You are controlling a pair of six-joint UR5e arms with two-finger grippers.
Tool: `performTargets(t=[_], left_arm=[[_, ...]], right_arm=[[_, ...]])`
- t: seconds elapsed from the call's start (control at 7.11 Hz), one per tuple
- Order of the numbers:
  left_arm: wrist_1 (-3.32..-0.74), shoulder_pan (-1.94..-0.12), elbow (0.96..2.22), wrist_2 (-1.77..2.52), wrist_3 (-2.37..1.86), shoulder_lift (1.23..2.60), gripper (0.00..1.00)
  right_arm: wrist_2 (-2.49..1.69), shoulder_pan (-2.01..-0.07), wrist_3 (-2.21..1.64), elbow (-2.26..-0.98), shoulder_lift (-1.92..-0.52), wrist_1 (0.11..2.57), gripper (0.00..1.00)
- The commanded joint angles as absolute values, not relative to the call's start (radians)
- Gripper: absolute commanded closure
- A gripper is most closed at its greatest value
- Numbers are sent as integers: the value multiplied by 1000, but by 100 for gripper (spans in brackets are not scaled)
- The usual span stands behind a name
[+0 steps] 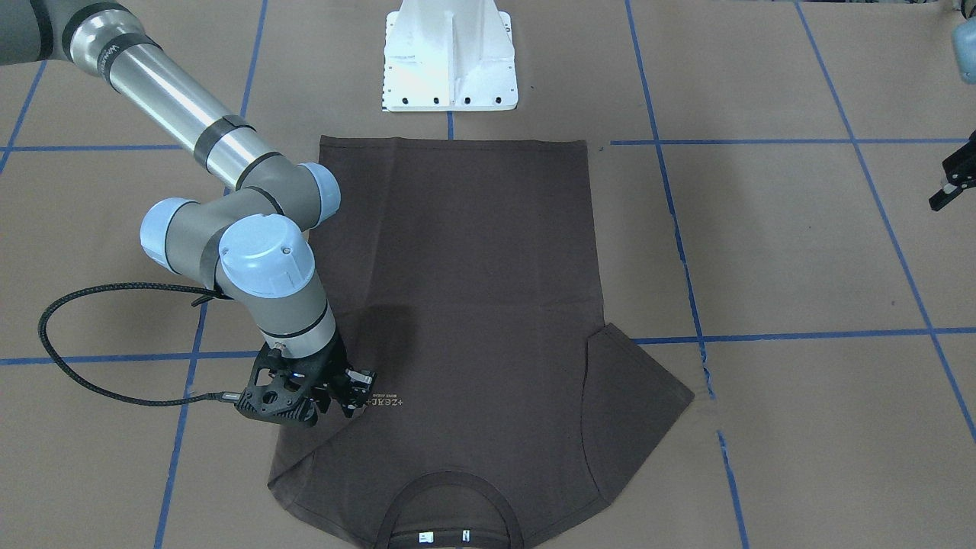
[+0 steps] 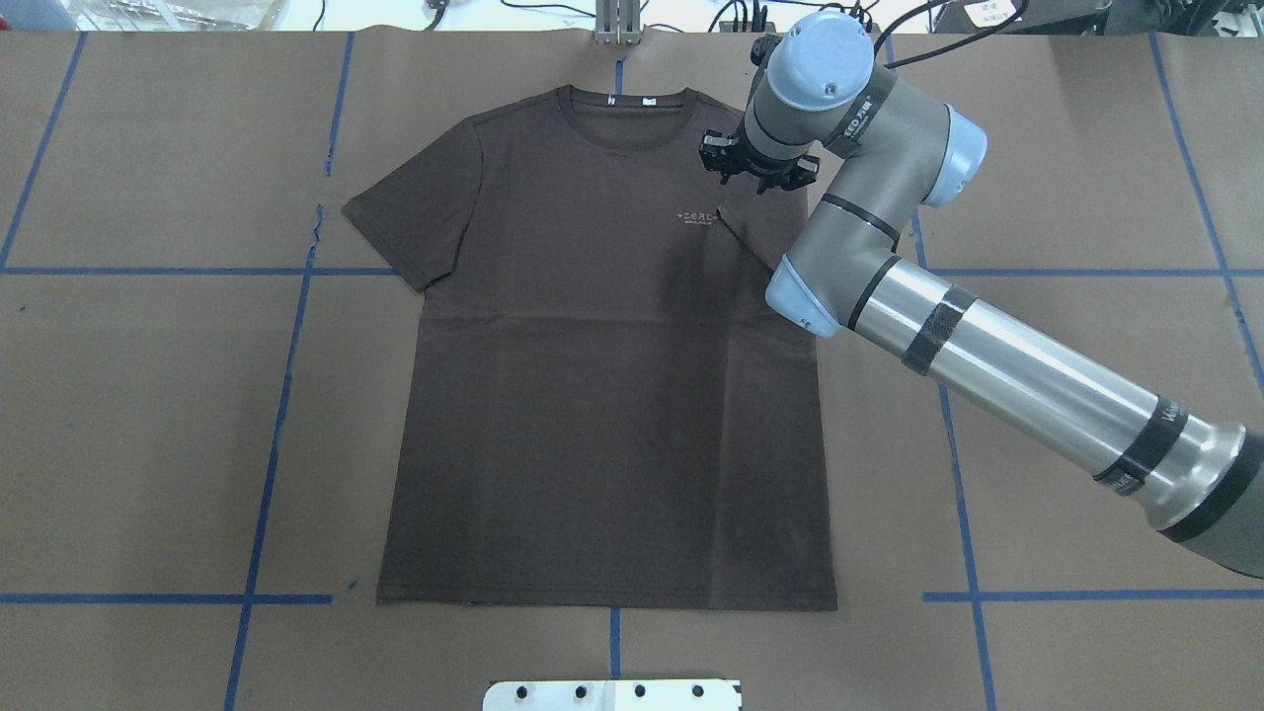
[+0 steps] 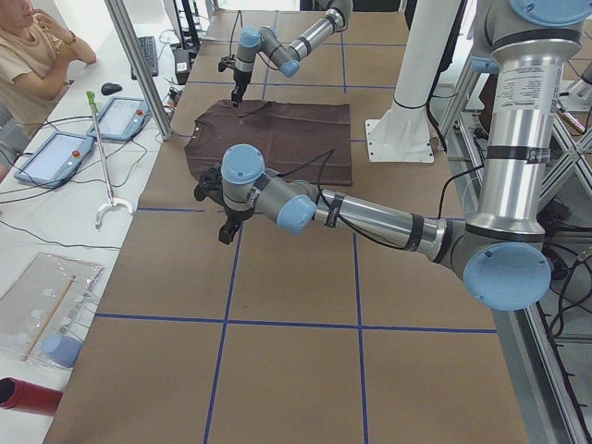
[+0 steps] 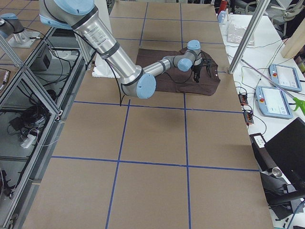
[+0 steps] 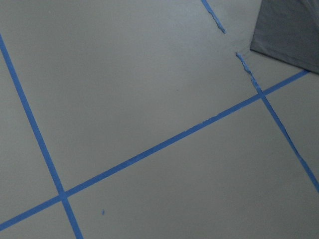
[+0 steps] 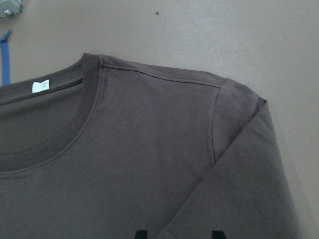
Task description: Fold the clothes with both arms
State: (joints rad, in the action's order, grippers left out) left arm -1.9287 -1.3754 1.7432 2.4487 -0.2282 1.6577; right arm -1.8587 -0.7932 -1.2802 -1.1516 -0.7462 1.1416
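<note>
The dark grey-brown T-shirt [image 2: 602,395] lies flat and face up on the brown table, collar [image 2: 620,99] at the far edge. The sleeve on my right is folded in over the chest, beside the pale lettering [image 2: 698,216]. My right gripper [image 1: 354,396] points down just above that folded sleeve; the right wrist view shows its two fingertips [image 6: 142,233] apart, so it is open and holds nothing. The other sleeve [image 2: 415,212] lies spread out. My left gripper [image 3: 227,227] hovers over bare table off that sleeve's side; it is open.
The white pedestal base [image 1: 450,57] stands at the shirt's hem side. Blue tape lines [image 2: 286,395] cross the table. An operator [image 3: 37,55] sits beyond the far edge, by tablets [image 3: 120,116] and a grabber tool.
</note>
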Motion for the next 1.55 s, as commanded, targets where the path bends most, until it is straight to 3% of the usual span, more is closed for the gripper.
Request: performTargets(t=[0.0,0.42,0.84,1.41], left_arm=[[-1959,-1210,1634,2351,-489,1855,2],[-1989,-1077,1337,2253,-702,2093,5],[-2140,-994,1139,2062,-954,2216,16],[-2151,-917,1072,2052,-954,2235,32]], right_arm=[[-1891,-808,-1281,-1350,-869,1144,0],[-1976,-865,-1292,-1602,-1075,1146,0],[-2000,-871,-1295,-1739,-1196,1146,0],[-1999,-874,-1296,-1759,-1213,1146,0]])
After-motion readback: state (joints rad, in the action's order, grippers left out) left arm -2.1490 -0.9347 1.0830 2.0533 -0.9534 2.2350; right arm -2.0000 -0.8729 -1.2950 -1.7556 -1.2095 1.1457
